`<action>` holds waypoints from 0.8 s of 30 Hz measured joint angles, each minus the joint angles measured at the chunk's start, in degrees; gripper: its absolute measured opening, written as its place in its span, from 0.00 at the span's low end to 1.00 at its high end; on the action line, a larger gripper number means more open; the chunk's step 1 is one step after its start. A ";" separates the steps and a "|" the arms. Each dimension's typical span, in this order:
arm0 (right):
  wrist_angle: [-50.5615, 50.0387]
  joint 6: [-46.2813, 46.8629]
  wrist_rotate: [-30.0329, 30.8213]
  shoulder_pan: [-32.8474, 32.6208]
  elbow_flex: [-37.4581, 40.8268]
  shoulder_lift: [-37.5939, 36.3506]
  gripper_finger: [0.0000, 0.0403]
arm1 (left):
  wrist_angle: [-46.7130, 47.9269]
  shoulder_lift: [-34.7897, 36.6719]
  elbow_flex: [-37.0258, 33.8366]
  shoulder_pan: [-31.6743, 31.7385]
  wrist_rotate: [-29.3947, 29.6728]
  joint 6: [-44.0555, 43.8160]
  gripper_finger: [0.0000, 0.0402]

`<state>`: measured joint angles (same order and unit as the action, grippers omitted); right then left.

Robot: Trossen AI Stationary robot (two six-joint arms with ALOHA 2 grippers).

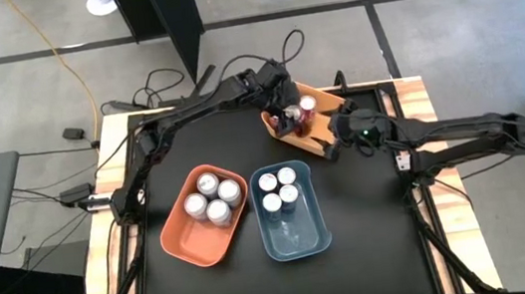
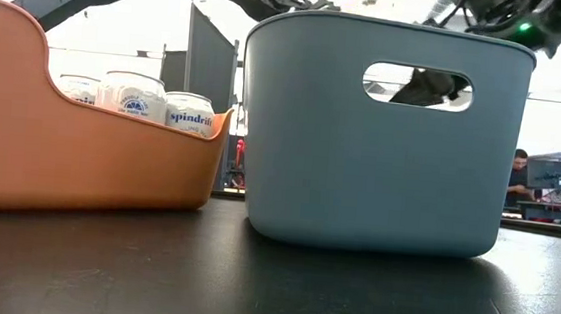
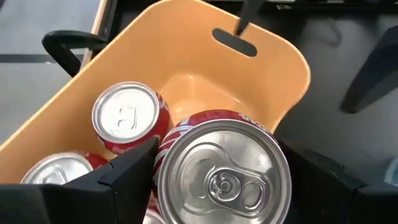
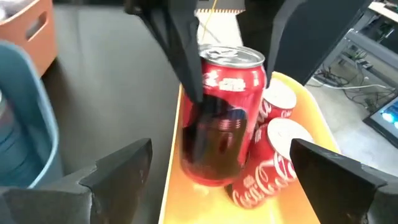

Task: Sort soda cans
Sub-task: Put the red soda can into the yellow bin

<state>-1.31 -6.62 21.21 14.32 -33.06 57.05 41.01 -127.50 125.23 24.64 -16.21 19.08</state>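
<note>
Your left gripper [image 4: 227,68] is clamped on a red can [image 4: 224,115], holding it upright over the yellow bin [image 1: 320,125] near the far edge of the surface [image 1: 371,214], where more red cans [image 3: 129,118] stand. Your right gripper [image 4: 217,168], fingers spread wide and holding nothing, sits just beside that bin. Silver-white cans [image 1: 211,198] fill the orange bin [image 1: 189,241]; blue cans [image 1: 279,188] stand in the blue bin [image 1: 304,242] mid-surface.
</note>
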 joint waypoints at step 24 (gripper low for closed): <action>-7.38 2.76 -0.04 -1.59 0.00 -9.01 0.99 | -6.04 -0.17 -7.43 -0.69 4.75 1.21 0.74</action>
<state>-8.69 -3.87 21.17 12.73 -33.06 48.03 34.97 -127.68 117.80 23.96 -11.45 20.29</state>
